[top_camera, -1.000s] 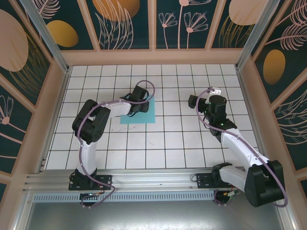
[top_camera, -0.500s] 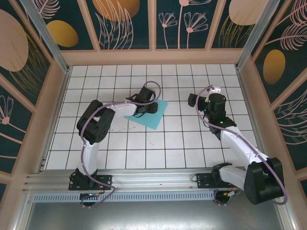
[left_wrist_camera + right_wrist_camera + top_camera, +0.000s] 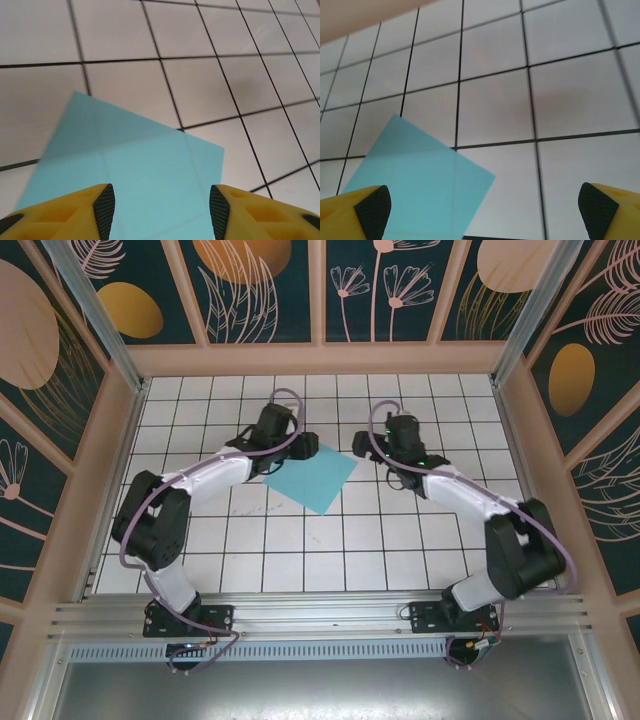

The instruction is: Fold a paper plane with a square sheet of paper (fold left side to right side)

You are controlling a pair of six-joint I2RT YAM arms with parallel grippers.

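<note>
The sheet (image 3: 318, 483) lies flat on the tiles (image 3: 380, 550), between the two grippers. Being square, it has no long axis. It sits turned as a diamond, with one corner pointing at the right gripper (image 3: 368, 448), the opposite corner lying beside the left forearm, a third aimed at the arm bases, and the far one covered by the left gripper (image 3: 300, 448). The left gripper stands over the sheet's far-left part with its fingers spread about halfway. Its pads (image 3: 104, 210) are apart and turquoise paper fills the gap between them. Whether the tips touch the paper cannot be told. The right gripper is spread wide with nothing between its pads (image 3: 370, 210), and the sheet's corner lies ahead of it on its left-finger side, near but apart. All four edges look straight and lie down on the surface, and the two edges nearest the bases are fully exposed. Bare tiles surround the sheet on every side, with most room toward the bases and beyond the right gripper, and the walls (image 3: 320, 358) are well apart. The top view gives the diamond attitude and both arms' approach. The left wrist view adds that tile joints show faintly through the paper. The right wrist view shows the corner as sharp and flat.
</note>
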